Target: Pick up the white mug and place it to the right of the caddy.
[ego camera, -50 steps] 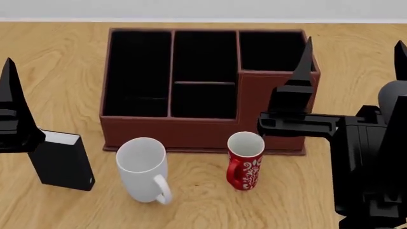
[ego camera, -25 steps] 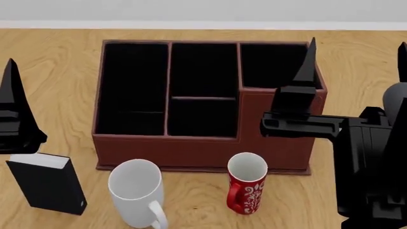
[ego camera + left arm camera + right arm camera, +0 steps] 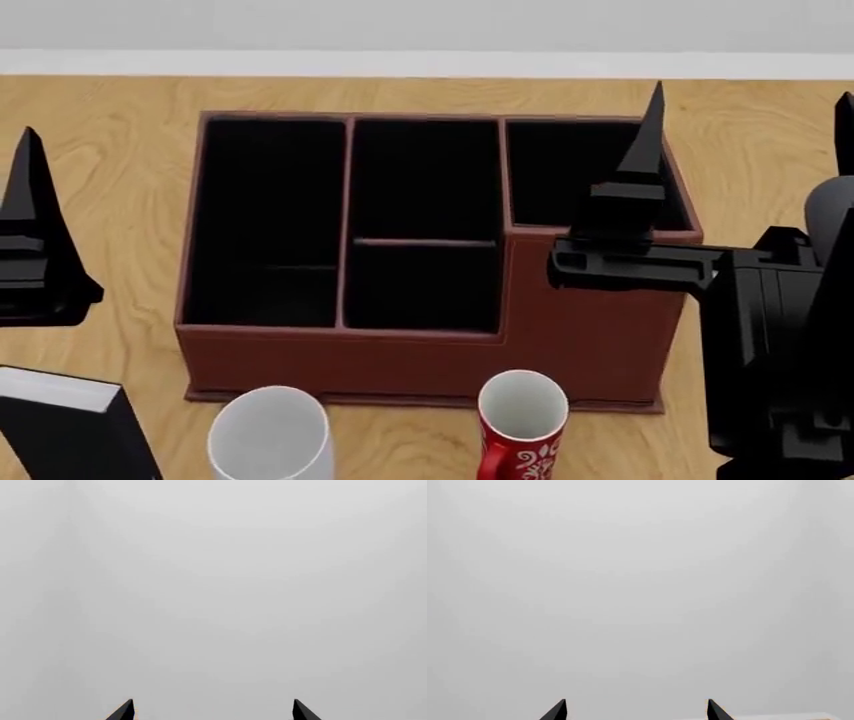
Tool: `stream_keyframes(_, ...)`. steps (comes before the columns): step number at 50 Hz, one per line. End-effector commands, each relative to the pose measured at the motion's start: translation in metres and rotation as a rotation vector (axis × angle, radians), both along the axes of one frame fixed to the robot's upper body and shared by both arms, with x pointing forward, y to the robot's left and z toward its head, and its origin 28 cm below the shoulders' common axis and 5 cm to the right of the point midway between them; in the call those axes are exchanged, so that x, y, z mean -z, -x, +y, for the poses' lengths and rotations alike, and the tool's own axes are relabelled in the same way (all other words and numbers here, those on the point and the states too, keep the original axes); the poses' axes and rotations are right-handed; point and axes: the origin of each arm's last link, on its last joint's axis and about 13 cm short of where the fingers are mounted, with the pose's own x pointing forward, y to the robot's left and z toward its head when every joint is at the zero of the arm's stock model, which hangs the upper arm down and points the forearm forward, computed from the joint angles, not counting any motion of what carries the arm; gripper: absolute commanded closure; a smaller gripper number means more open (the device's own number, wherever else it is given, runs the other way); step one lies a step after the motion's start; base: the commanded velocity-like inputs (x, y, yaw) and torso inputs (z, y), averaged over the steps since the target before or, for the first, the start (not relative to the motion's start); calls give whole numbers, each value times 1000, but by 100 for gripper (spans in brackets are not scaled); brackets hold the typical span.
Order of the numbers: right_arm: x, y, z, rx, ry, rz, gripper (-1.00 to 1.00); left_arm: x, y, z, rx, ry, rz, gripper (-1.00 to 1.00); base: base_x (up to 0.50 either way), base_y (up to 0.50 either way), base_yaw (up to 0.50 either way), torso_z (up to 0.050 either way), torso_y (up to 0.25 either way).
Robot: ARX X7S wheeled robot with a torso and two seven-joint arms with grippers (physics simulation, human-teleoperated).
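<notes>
Standing at the head view's near edge, the white mug (image 3: 268,437) sits left of a red mug (image 3: 522,423), just before the caddy (image 3: 434,340), while both the left gripper (image 3: 212,711) and right gripper (image 3: 636,710) hold their fingers spread, empty.

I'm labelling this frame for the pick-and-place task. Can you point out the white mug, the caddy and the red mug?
white mug (image 3: 267,438): head view, on its pale interior below the rim.
caddy (image 3: 587,335): head view, on its brown front wall.
red mug (image 3: 523,405): head view, on its white interior.
</notes>
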Motion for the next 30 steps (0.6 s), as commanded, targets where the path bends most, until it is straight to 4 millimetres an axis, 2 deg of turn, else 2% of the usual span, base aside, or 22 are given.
stream_keyframes(1, 1, -1, 0, 2, 1, 1, -100, 2, -1, 0, 3, 2, 4, -100, 188, 0, 0, 0, 0)
stream_keyframes(14, 1, 2, -2, -15, -28, -22, -100, 2, 0, 0, 2, 1, 5, -100, 12, 0, 0, 0, 1)
stream_keyframes(30, 0, 0, 0, -26, -30, -15, -100, 3, 2, 2, -8, 8, 6, -100, 0, -191, 0, 0, 0)
